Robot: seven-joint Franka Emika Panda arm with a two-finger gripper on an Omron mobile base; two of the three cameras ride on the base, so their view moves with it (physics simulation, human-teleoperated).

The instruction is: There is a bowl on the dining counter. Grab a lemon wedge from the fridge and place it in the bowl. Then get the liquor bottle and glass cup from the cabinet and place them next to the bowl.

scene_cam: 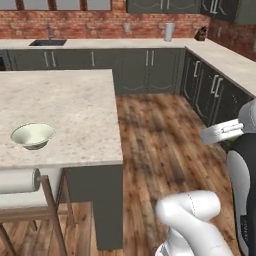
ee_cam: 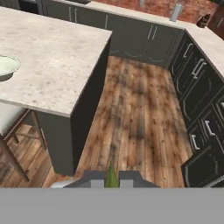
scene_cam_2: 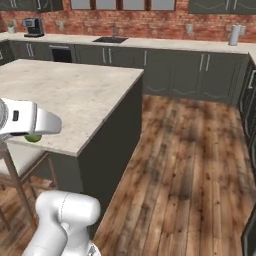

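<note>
Your gripper [ee_cam: 111,180] shows up at the bottom of the hand view with its two dark finger tips pinched together on a thin yellow-green sliver, which looks like the lemon wedge [ee_cam: 111,174], poking up between them. Same view: the bowl [ee_cam: 6,68] sits at the far left edge on the dining counter [ee_cam: 52,61], well apart from the gripper, and you're looking down over the wooden floor [ee_cam: 135,113] with dark cabinets [ee_cam: 197,100] running along the right. Over in the left base view, you can see the pale cream-green bowl [scene_cam: 33,135] near the front left part of the dining counter [scene_cam: 70,110], upright and with nothing visible in it, with a padded stool [scene_cam: 25,195] tucked just below that edge. A grey canister [scene_cam: 169,31] stands on the wall counter at the back and the sink [scene_cam: 48,42] is off to the left. In the right base view, a white link of the arm crosses in front of the counter's near left corner, and just a bit of the green wedge [scene_cam_2: 33,138] peeks out under it; the dining counter [scene_cam_2: 75,95] stretches back from there, with a coffee machine [scene_cam_2: 33,27] on the far wall counter.
</note>
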